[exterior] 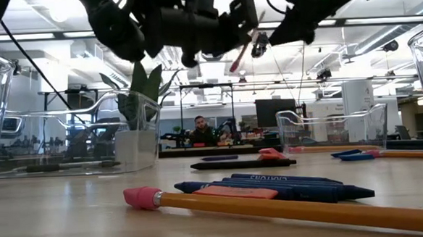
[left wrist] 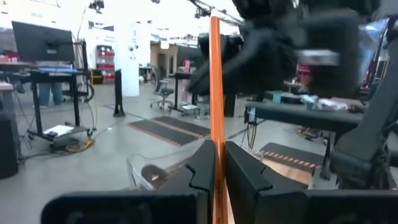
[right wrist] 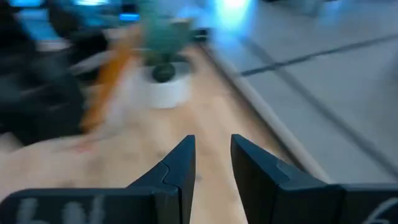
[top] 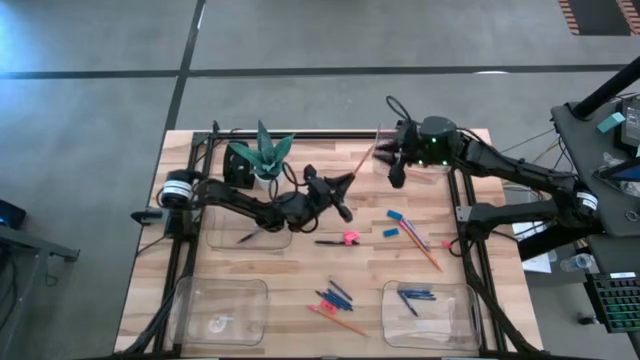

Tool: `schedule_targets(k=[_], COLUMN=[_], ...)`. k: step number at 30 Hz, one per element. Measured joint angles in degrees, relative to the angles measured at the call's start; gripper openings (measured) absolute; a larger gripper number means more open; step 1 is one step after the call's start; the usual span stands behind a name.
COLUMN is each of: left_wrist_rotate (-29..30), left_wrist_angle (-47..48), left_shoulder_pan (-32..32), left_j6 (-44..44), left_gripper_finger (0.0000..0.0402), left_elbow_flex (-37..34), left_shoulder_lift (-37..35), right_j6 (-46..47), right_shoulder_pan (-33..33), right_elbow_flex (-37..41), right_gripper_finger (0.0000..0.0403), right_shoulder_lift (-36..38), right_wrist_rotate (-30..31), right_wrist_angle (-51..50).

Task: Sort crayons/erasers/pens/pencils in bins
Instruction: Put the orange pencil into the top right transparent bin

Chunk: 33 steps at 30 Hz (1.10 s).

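Observation:
My left gripper (top: 345,183) is over the middle of the table, above its surface, shut on a long orange pencil (top: 366,152). The pencil slants toward the far right and shows as an upright orange stick in the left wrist view (left wrist: 214,74). My right gripper (top: 390,162) is open and empty just right of the pencil's free end; its wrist view (right wrist: 211,163) shows the pencil as a blur (right wrist: 109,78). Clear bins sit at far left (top: 215,235), near left (top: 190,300) and near right (top: 460,325); the far-right bin (exterior: 328,127) lies under my right arm. My left gripper pinches the pencil near its lower end (left wrist: 216,163) between its two fingers. The pencil runs along the fingers and sticks out past their tips. It is lifted clear of the table, slanting up toward the far right (exterior: 243,50).
A potted plant (top: 262,155) stands at the far left. On the table lie a black pen (top: 330,241), a pink eraser (top: 351,238), blue crayons (top: 335,295), blue pieces (top: 393,215) and two more pencils (top: 425,250). Blue crayons lie in the near-right bin (top: 415,297).

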State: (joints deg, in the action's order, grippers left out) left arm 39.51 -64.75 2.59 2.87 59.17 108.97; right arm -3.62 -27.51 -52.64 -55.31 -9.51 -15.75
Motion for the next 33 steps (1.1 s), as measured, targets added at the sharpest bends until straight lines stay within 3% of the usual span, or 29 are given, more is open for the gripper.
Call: schedule_targets(k=[4,7,13,24,33], left_wrist_rotate=[-0.71,-2.85,-3.52,-3.48,-4.72], left_wrist_angle=[-1.04,-1.27,-5.84,-6.83,-6.8], left_shoulder_pan=[1.22,2.87,5.3,5.31,5.58], left_j6=[0.14,0.77,5.48,5.4,5.01], left_gripper_finger=[0.0011,0.0011,0.0011,0.0011,0.0011], left_elbow_flex=[-0.3,-0.28,0.05,0.05,0.32], left_shoulder_lift=[-1.49,-1.75,-1.84,-1.84,-1.82], right_j6=[0.46,1.5,0.76,1.24,3.89], right_shoulder_pan=[0.26,0.63,2.53,8.08,9.05], right_elbow_flex=[0.51,0.63,0.7,0.7,0.7], right_gripper_finger=[0.0093,0.0093,0.0093,0.0093,0.0093], right_shoulder_lift=[0.0,0.04,0.04,0.04,0.04], right_wrist_rotate=[-18.63,-24.8,-25.13,-25.16,-25.1], right_wrist_angle=[4.2,7.1,8.9,11.59,15.64])
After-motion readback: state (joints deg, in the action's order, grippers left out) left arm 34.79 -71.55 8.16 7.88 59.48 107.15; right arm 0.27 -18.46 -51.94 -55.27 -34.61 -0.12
